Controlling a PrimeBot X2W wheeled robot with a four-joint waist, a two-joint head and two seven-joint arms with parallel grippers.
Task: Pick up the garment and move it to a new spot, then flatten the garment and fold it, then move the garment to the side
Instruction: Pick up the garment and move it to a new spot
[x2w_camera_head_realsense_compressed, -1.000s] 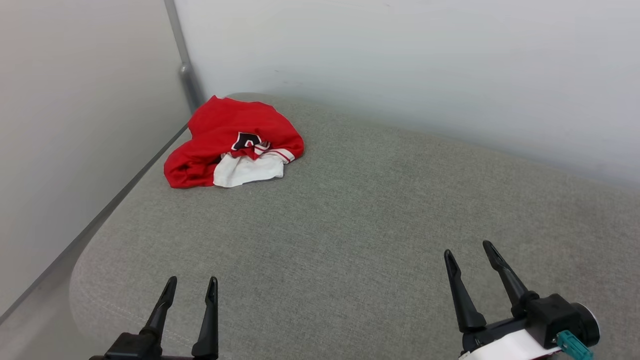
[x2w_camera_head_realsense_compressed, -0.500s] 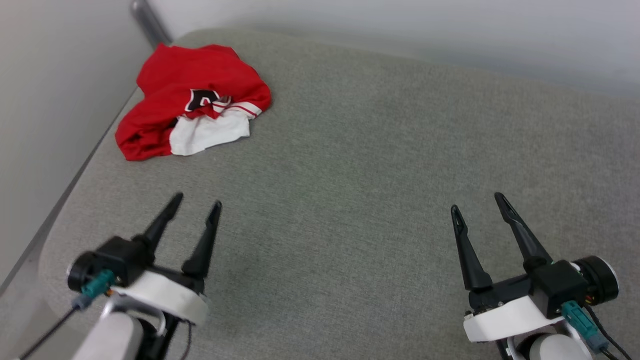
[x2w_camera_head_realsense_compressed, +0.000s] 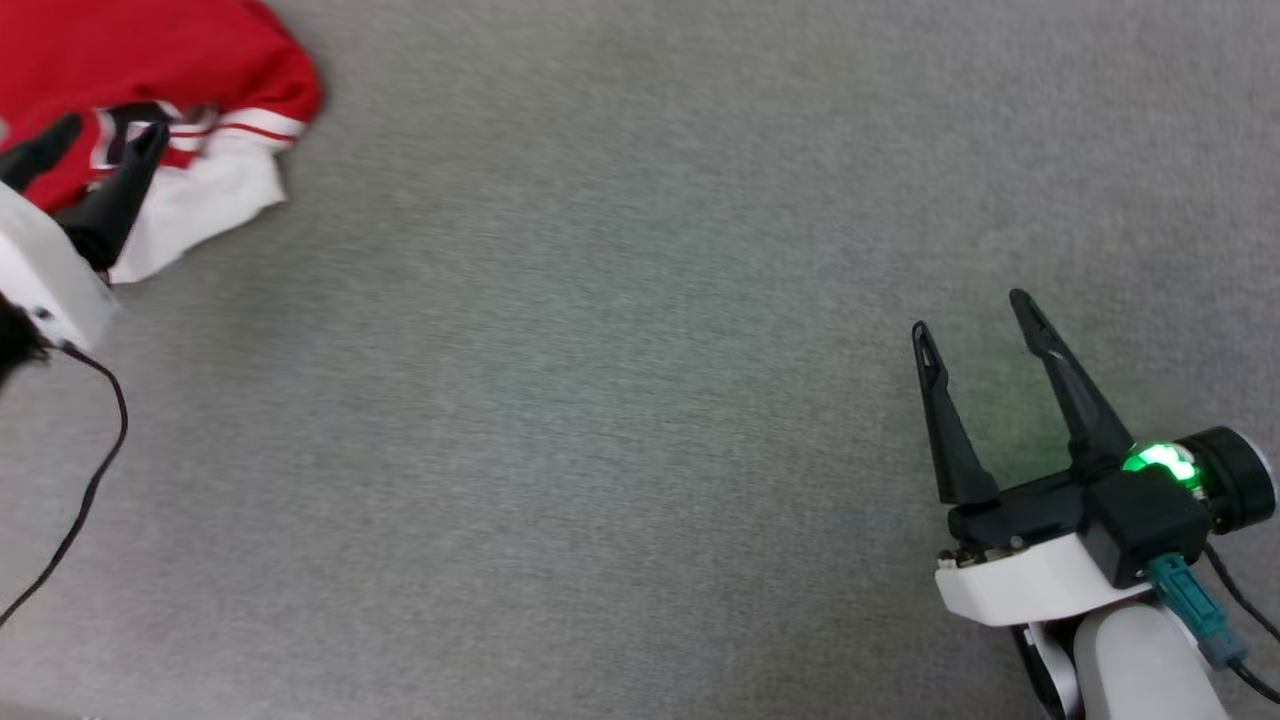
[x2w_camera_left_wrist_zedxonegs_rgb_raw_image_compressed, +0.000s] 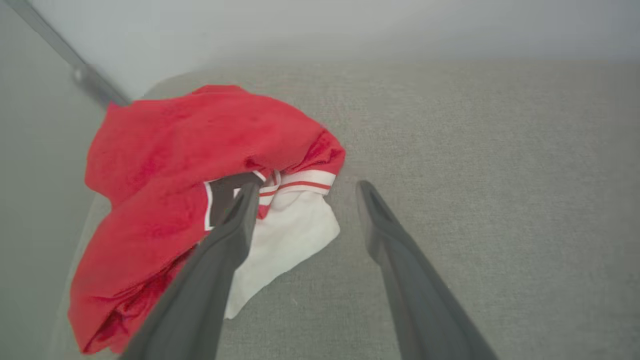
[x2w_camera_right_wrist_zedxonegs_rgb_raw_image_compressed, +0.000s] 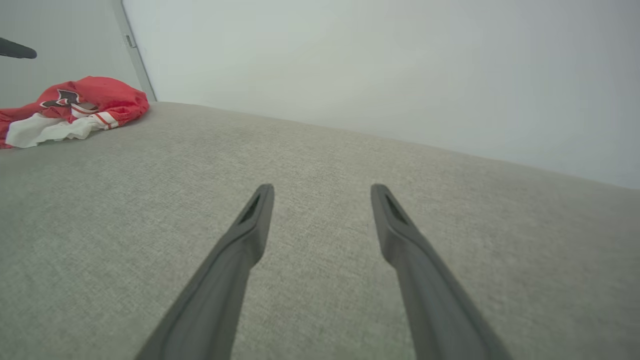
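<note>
Two claws, one shirt, one cushion.

Item 1, left claw (x2w_camera_left_wrist_zedxonegs_rgb_raw_image_compressed: 307, 187): jaws spread wide with nothing between them. It hangs over the near right edge of the shirt (x2w_camera_left_wrist_zedxonegs_rgb_raw_image_compressed: 200, 140). In the wrist view one finger (x2w_camera_left_wrist_zedxonegs_rgb_raw_image_compressed: 235, 230) crosses the shirt's black letter patch (x2w_camera_left_wrist_zedxonegs_rgb_raw_image_compressed: 222, 195). The other stands over bare cushion (x2w_camera_head_realsense_compressed: 600, 400), just beside the shirt's white sleeve (x2w_camera_left_wrist_zedxonegs_rgb_raw_image_compressed: 290, 235). Whether either finger touches cloth cannot be told.

Item 2, shirt: red, crumpled in a heap, with striped trim (x2w_camera_left_wrist_zedxonegs_rgb_raw_image_compressed: 305, 181) showing. The sleeve spills out on the side towards the right claw (x2w_camera_head_realsense_compressed: 970, 313). The heap's long axis runs away from the left claw and slants to that claw's right. Most of the cloth lies left of the open jaws' midline. A short shift that way and downward would probably put a thick fold between the fingers.

Item 3, right claw: jaws wide and empty. It is well apart from the shirt, across open cushion. The left arm is much the nearer, so the pick looks to be its job.

Item 4, cushion: grey fabric. Its corner and a pale wall (x2w_camera_right_wrist_zedxonegs_rgb_raw_image_compressed: 350, 65) lie just behind the shirt.
</note>
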